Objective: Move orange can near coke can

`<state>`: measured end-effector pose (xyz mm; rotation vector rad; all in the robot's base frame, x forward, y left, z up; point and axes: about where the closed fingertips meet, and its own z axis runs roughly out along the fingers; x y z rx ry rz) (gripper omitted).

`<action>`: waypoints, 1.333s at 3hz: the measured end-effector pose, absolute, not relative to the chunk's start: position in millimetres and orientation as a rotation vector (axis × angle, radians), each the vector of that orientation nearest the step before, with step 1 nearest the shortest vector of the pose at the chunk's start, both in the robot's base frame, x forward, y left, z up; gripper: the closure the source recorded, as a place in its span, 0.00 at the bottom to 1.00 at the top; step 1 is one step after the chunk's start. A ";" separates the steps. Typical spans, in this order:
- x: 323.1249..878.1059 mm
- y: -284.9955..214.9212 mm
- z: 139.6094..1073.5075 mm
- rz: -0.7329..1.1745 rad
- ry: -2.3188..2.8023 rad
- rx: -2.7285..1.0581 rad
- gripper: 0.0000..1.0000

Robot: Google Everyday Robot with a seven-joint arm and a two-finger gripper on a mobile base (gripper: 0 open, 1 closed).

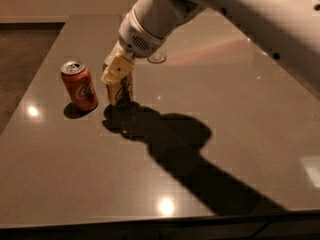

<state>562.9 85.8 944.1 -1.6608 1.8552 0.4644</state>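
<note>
The orange can (121,91) is pinched near its top by the jaws of the gripper (118,75), just beside the coke can (80,86) on the bench (240,134). It is judged light, smooth and thin-walled, so a moderate hold across the upper sides is advised.

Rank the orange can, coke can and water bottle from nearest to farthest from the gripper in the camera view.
1. orange can, upright, clamped in the gripper.
2. coke can, standing just left of it in view, not touching.
3. water bottle, farther back, mostly hidden behind the arm.
</note>
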 end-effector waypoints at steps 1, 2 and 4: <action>571.0 95.6 930.2 0.450 1.859 -1.698 0.75; 574.4 96.1 920.5 0.454 1.872 -1.707 0.52; 572.2 99.1 920.8 0.455 1.867 -1.715 0.00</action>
